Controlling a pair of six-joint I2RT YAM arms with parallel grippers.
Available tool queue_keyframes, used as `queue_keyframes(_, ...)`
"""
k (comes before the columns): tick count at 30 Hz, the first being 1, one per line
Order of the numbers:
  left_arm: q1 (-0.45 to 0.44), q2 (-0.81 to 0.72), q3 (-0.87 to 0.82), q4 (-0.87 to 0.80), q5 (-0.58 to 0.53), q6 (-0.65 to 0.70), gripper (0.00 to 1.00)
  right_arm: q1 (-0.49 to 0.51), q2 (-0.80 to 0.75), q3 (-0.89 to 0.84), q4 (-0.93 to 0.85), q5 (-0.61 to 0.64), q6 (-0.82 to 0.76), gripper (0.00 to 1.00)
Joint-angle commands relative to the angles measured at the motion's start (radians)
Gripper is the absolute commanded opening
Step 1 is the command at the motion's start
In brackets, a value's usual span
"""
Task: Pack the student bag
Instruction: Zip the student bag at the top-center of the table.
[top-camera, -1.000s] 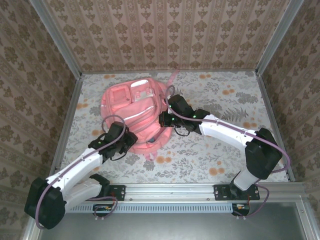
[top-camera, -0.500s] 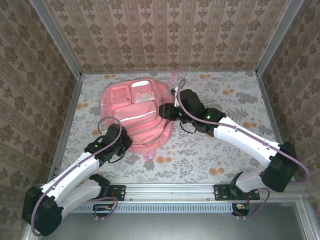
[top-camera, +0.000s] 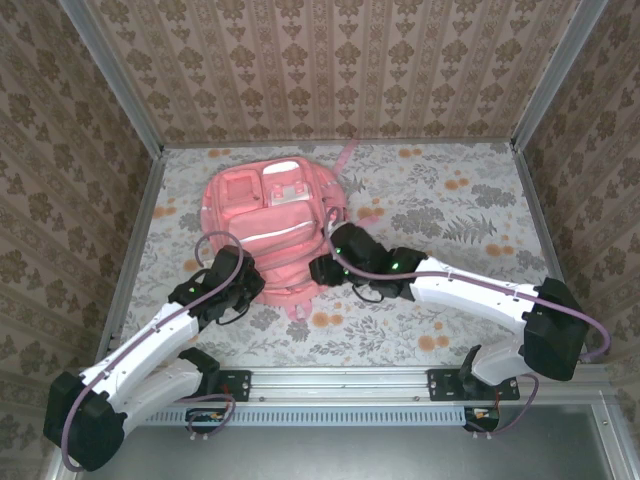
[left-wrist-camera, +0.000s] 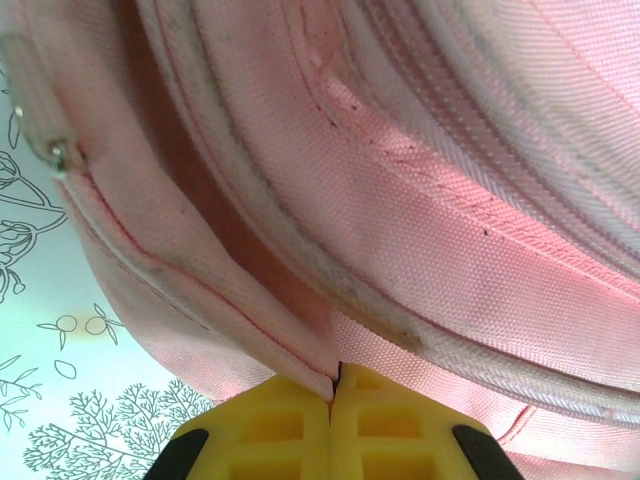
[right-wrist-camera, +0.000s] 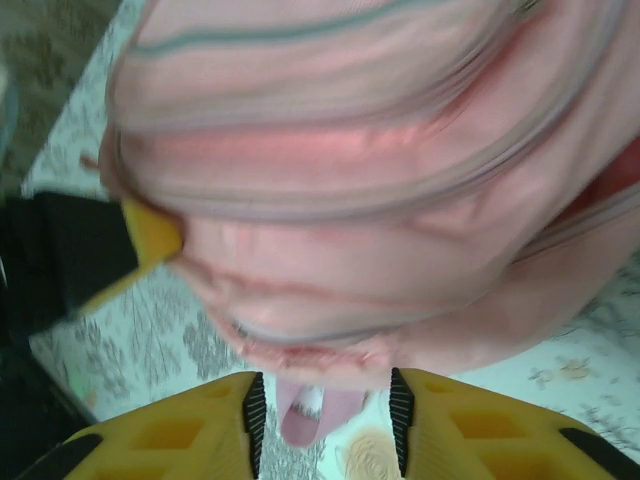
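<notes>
1. Since half a second ago my right gripper (top-camera: 321, 270) has swung nearer, level toward the student bag's (top-camera: 268, 232) near-right edge.
2. Its fingers stand apart, with a pink tab (right-wrist-camera: 303, 415) between them.
3. My left gripper (left-wrist-camera: 335, 388) is pinched closed on the bag's fabric seam.
4. The bag lies left of centre on the floral table (top-camera: 450, 200) — toward the far side.

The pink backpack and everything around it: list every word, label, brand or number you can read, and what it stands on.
None: there is no legible text. The student bag shows plain pink fabric, seams and a pale stripe; the table cover and wallpaper carry only patterns.
</notes>
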Motion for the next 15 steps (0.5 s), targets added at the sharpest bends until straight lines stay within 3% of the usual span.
queue_keyframes(1,-0.014,0.007,0.048,0.039,-0.011,-0.025,0.00,0.058,0.036,-0.038,0.082,0.070,-0.013,0.39)
queue_keyframes(5,-0.021,0.008,0.065,0.042,-0.008,-0.038,0.00,0.116,0.094,-0.034,0.119,0.128,-0.032,0.38)
queue_keyframes(15,-0.040,0.031,0.100,0.031,-0.008,-0.059,0.00,0.144,0.263,0.013,0.213,0.184,-0.033,0.39)
